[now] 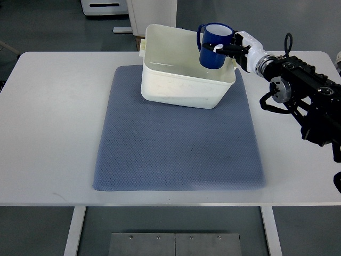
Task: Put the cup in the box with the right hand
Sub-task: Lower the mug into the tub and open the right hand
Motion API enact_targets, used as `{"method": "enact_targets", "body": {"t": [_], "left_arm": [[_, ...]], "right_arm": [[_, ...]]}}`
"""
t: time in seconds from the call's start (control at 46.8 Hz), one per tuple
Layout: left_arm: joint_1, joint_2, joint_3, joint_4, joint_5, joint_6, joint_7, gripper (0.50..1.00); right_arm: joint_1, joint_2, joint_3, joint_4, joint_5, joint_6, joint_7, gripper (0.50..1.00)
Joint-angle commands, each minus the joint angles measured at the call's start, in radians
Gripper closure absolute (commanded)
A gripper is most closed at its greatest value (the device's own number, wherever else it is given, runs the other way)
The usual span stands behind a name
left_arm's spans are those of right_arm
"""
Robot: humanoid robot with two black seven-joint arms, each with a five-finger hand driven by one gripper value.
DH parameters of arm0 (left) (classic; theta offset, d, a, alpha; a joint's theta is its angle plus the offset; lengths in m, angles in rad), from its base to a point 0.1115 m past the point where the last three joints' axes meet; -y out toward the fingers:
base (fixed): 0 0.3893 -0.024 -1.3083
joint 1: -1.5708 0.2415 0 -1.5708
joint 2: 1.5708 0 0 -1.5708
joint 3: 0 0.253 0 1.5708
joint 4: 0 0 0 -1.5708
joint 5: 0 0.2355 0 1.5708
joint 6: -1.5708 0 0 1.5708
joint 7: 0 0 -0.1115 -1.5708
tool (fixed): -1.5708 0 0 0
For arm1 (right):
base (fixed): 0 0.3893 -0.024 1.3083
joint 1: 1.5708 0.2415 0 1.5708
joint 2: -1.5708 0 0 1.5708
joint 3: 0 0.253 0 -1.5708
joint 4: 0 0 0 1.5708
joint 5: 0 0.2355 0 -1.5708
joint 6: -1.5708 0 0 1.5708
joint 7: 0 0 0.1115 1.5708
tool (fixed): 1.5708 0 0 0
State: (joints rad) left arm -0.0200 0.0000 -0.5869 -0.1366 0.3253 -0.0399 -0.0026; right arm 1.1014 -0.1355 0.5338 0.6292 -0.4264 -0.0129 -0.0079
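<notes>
Mat: blue, centre of frame, bare at its near end
Box: white, upper centre, on mat; holds nothing visible
Cup: blue, upright, over box's right rim; not yet released
Right hand: fingers pinching cup; lowering and letting go remain

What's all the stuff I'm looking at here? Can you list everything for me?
cup: one, dark blue with a handle, upright, held over the box's right part
box: one, cream-white, open-topped, on the mat's far end
mat: one, blue-grey, spread across the middle of the table
table: one, white, filling most of the view
white furniture: partly visible on the floor beyond the table
right robot hand: one, white and black, gripping the cup; its black arm enters from the right edge
left robot hand: not in view
</notes>
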Motion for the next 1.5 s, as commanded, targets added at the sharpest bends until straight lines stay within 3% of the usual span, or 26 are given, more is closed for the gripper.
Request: {"method": "enact_targets", "body": {"t": [0.0,0.726,0.791,0.962,1.175,1.346,1.41,1.474], "left_arm": [[0.0,0.0,-0.001,0.0,0.0,0.0,0.0,0.5],[0.0,0.0,0.001,0.0,0.0,0.0,0.0,0.5],[0.0,0.0,0.001,0.0,0.0,0.0,0.0,0.5],[0.0,0.0,0.001,0.0,0.0,0.0,0.0,0.5],[0.0,0.0,0.001,0.0,0.0,0.0,0.0,0.5],[0.0,0.0,0.001,0.0,0.0,0.0,0.001,0.5],[0.0,0.0,0.001,0.0,0.0,0.0,0.0,0.5],[0.0,0.0,-0.001,0.0,0.0,0.0,0.001,0.5]], "right_arm": [[-0.002,0.001,0.0,0.001,0.0,0.001,-0.001,1.0],[0.023,-0.001,0.003,0.026,0.0,0.001,-0.007,1.0],[0.023,-0.001,0.003,0.032,0.0,0.002,-0.007,0.965],[0.021,-0.001,0.003,0.043,0.0,0.002,-0.007,0.931],[0.023,-0.001,0.003,0.046,0.0,0.002,-0.007,0.814],[0.02,-0.001,0.003,0.049,0.002,0.002,-0.007,0.584],[0.02,-0.001,0.003,0.052,0.0,0.002,-0.007,0.53],[0.02,-0.001,0.003,0.052,0.001,0.004,-0.007,0.519]]}}
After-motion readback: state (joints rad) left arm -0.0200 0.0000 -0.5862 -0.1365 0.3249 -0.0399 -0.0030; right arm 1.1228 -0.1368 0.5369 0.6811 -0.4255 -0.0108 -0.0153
